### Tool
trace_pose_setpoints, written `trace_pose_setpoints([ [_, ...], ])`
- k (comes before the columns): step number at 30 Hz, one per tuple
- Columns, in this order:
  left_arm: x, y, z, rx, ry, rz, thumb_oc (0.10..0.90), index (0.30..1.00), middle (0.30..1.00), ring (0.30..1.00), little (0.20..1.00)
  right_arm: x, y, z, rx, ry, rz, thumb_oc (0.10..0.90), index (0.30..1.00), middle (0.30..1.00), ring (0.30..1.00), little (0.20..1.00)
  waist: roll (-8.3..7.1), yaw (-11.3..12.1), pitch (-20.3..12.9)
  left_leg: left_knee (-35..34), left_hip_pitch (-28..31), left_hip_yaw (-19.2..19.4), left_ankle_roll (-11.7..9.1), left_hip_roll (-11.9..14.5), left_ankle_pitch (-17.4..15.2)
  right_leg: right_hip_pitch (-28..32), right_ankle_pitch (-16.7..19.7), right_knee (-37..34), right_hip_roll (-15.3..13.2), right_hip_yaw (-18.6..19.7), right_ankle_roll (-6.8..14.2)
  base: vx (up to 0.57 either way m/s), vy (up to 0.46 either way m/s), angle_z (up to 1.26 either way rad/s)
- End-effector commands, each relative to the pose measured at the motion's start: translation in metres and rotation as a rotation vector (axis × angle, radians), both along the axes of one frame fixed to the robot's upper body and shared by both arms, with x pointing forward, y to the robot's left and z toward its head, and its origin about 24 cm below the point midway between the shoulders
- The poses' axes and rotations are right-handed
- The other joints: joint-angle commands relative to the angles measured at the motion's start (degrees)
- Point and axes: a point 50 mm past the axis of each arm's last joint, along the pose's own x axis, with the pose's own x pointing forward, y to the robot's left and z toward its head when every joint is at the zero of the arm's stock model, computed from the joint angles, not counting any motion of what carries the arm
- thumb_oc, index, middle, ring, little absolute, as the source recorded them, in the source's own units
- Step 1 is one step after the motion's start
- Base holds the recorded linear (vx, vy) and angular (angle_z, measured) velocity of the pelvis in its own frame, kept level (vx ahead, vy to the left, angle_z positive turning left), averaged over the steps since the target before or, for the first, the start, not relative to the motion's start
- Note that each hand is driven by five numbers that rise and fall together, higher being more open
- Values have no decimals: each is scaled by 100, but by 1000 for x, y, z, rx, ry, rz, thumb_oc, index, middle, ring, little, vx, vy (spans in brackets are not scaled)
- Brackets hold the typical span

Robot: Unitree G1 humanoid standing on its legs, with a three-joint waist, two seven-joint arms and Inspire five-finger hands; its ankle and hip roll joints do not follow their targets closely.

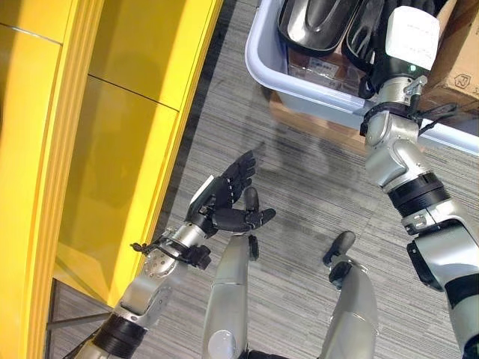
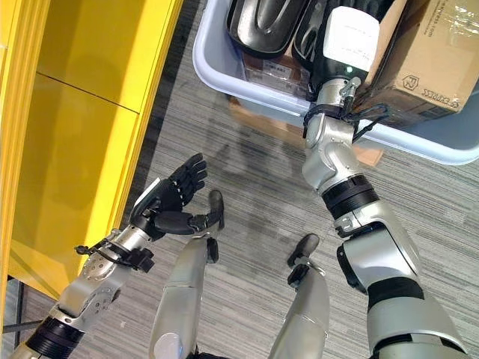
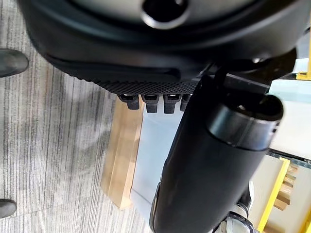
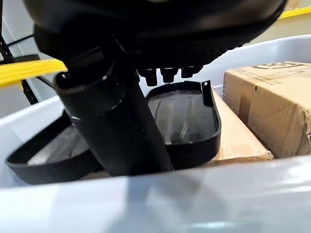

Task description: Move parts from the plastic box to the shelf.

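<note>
Plastic box (image 1: 262, 71): pale blue-grey tub with a rolled rim and rounded corner, standing on a light wooden board (image 1: 314, 126) on the grey striped carpet (image 1: 299, 179).

Parts, two seen: black moulded shells, glossy, shallow and tray-like, with a raised rim and rounded ends. One part (image 4: 187, 121) lies hollow side up on flat cardboard inside the box, near the brown cardboard carton (image 4: 272, 104) on the box's right side. The second part (image 4: 46, 155) lies just beside the first, toward the box's corner; the two touch or nearly touch, which cannot be told. From above both show as dark elongated forms (image 2: 266, 26) left of the carton.

Right hand (image 1: 374, 41): reaching over the near rim into the box, above the parts. Its fingers (image 4: 167, 75) are straight and its thumb is extended; it holds nothing.

Left hand (image 1: 228, 198): held out over the carpet, well apart from the box, palm facing inward, fingers straight and spread, carrying nothing.

Shelf (image 1: 112, 149): yellow, panelled, standing along the carpet's left edge beside the left hand.
</note>
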Motion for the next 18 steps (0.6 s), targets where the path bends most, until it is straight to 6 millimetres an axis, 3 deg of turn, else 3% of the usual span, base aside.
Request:
trace_pose_setpoints([
  [1, -6, -21, 31, -89, -167, -102, 900, 1000, 1000, 1000, 1000, -9, 6, 41, -70, -158, 13, 900, 1000, 1000, 1000, 1000, 372, 189, -75, -44, -27, -298, -137, -198, -411, 74, -487, 755, 97, -187, -60, 0, 0, 0],
  [8, -3, -27, 31, -82, -164, -106, 900, 1000, 1000, 1000, 1000, -3, 10, 45, -190, -113, -69, 900, 1000, 1000, 1000, 1000, 360, 237, -75, -17, -134, -328, -144, -187, -393, -5, -475, 791, 97, -251, -55, 0, 0, 0],
  [18, 3, -27, 27, -46, -172, -77, 900, 1000, 1000, 1000, 1000, 9, -5, 15, -37, 21, -124, 900, 1000, 1000, 1000, 1000, 348, 275, -75, 4, -228, -393, -133, -170, -389, -68, -469, 829, 113, -290, -63, 0, -7, 2],
])
